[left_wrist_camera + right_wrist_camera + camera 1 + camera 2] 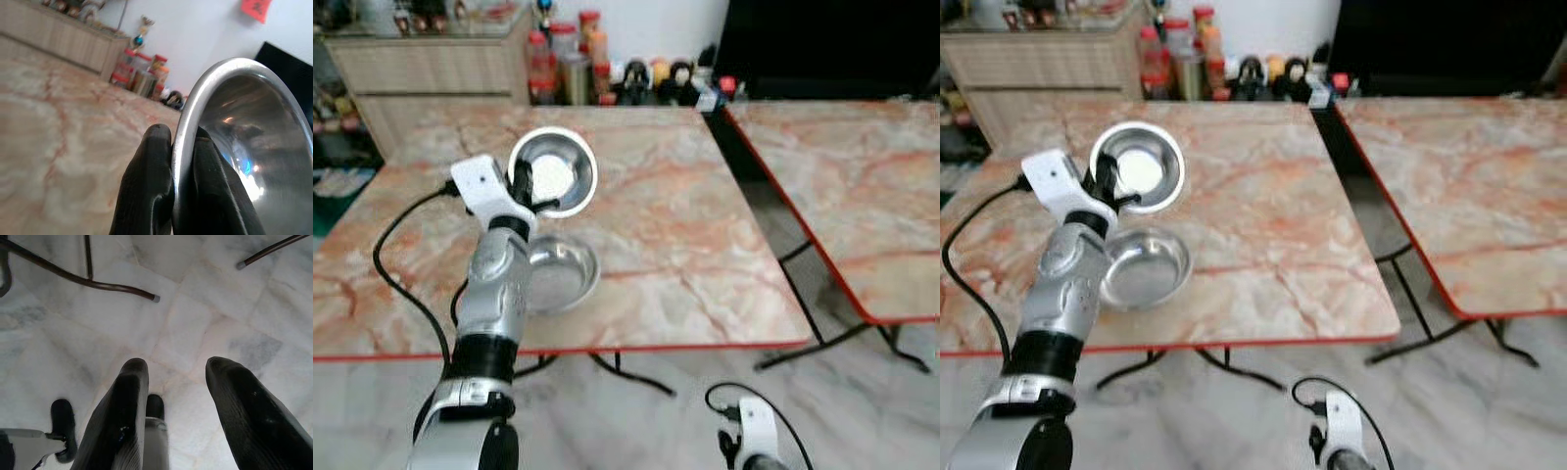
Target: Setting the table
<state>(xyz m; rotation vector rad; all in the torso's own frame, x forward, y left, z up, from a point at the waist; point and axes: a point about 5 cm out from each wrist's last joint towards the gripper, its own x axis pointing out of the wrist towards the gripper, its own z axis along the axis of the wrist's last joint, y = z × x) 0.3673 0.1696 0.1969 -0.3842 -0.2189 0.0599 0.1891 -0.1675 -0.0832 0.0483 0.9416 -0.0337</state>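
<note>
Left gripper: raised over the near table, its black fingers pinched on the rim of a steel bowl, one finger outside the wall and one inside.
Held bowl: tilted with its open side toward the head camera, above the tabletop, its rim clamped at the side nearest the arm.
Second bowl: steel, resting upright on the table near the front edge, just below the held bowl and partly behind the left arm.
Near table: marble-pattern top in pink and orange veins with a red edge, on dark metal legs.
Far table: same pattern and red edge, standing to the right, apart from the near one by a narrow gap.
Right gripper: hanging low beside the robot, pointed at the pale marble floor, fingers spread apart with nothing between them.
Bottles: a row of jars and bottles with red caps against the wall behind the tables; labels too blurred to read.
Cabinet: light wood, at the back left.
Writing: a red paper hangs on the wall; nothing on it is legible.
</note>
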